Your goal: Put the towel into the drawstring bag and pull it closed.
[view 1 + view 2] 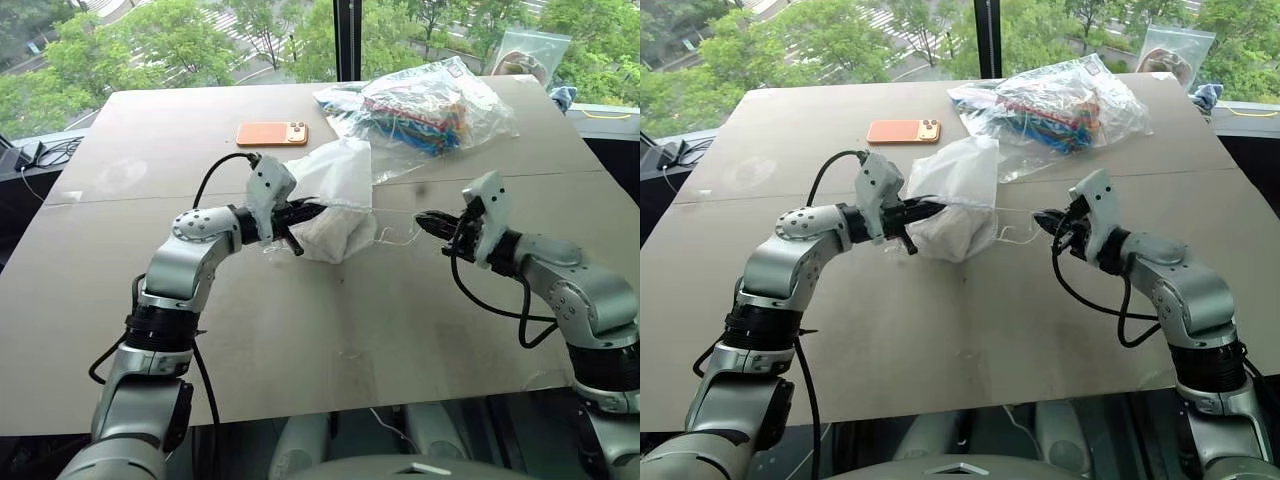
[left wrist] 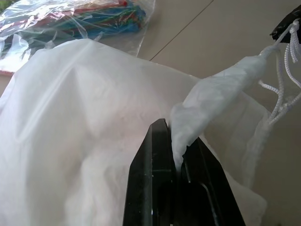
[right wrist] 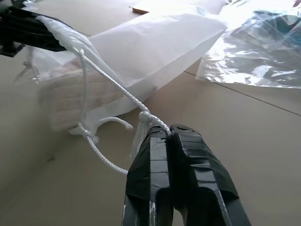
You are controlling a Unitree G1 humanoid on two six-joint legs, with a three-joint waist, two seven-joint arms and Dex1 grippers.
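The white drawstring bag (image 1: pixel 335 200) lies mid-table with the beige towel (image 3: pixel 70 101) showing through its thin fabric inside. My left gripper (image 1: pixel 312 210) is shut on the gathered mouth of the bag (image 2: pixel 207 103). To the right, my right gripper (image 1: pixel 424 221) is shut on the knotted end of the white cord (image 3: pixel 117 94), which runs taut from the bag's mouth to the fingertips. Loose cord loops (image 3: pixel 101 129) hang below the mouth. The bag's mouth is cinched narrow between the two grippers.
An orange phone (image 1: pixel 272 133) lies behind the bag. A clear plastic bag of colourful items (image 1: pixel 420 110) sits at the back right, close to the drawstring bag. Another clear bag (image 1: pixel 528 55) stands at the far right edge. The near tabletop (image 1: pixel 330 340) is bare.
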